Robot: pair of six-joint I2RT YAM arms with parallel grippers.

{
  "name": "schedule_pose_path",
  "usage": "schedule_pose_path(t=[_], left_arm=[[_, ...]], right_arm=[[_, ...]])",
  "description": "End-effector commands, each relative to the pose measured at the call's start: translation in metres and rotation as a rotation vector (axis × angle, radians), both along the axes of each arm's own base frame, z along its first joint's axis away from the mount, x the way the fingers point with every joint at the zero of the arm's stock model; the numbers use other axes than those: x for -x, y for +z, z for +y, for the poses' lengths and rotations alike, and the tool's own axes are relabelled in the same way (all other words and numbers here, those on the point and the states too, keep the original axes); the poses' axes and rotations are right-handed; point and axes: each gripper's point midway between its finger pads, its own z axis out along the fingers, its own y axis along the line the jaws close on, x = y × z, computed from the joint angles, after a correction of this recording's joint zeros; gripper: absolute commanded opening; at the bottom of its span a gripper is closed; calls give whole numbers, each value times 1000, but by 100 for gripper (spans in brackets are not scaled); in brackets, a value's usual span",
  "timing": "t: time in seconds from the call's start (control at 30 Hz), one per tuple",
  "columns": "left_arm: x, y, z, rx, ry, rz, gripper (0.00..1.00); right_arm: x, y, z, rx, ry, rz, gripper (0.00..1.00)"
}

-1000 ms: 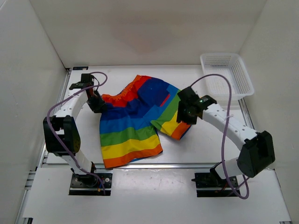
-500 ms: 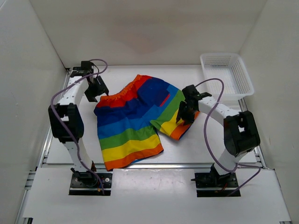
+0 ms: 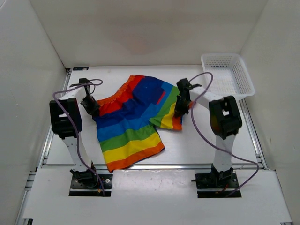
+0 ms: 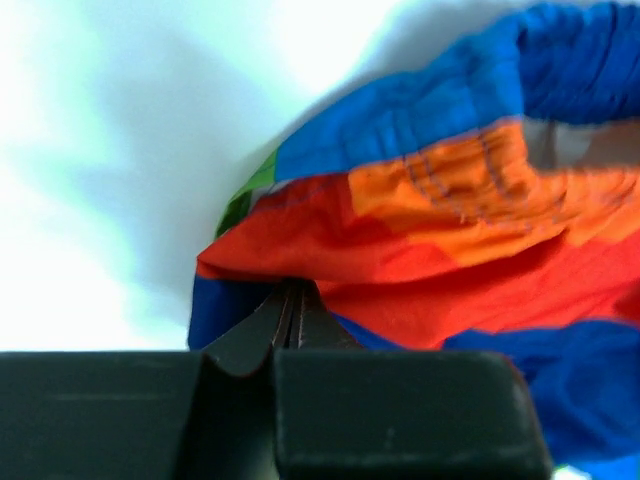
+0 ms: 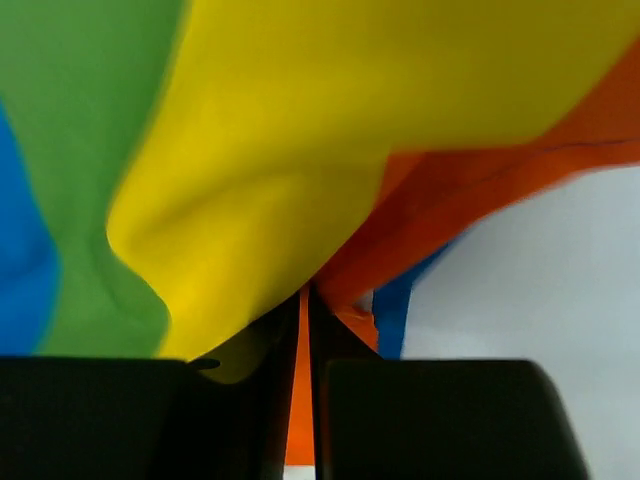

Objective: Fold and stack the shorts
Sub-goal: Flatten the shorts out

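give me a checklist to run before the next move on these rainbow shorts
1. Left hand shut on the soft rainbow-striped cloth shorts at the red waistband edge: ok.
2. Right hand shut on the orange leg hem: ok.
3. Shorts lying flat: not ok, rumpled near both hands.
4. Layers pinched by each hand: cannot tell.
5. White mesh plastic basket apart from the shorts: ok.

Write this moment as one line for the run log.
left gripper: shut on shorts waistband | right gripper: shut on leg hem | fold: not done
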Motion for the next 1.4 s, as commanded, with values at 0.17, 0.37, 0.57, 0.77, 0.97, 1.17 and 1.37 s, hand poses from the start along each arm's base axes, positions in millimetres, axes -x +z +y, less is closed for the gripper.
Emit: schedule_pose_path(t=[0.17,0.37,0.57,0.77,0.97,1.17,1.37], left_arm=[[28,43,-6,55,41,-100,10],[18,57,-22,68,28,-149,10],[7,52,-19,59,30,-143,10],[-1,52,-14,34,17,-150,10],[1,53,-11,15,21,-151,10],[5,60,-11,14,21,-164,10],[11,72,-10,1,14,-180,10]], right_arm=[[-169,75,24,-28,13,-318,34],[-111,146,59,-74,193,-437,82],[27,84,68,-91,361,-254,83],[116,51,93,-135,581,-162,82],[116,24,100,-71,616,-144,69],[80,9,86,15,549,-138,0],[2,23,6,174,367,-192,0]])
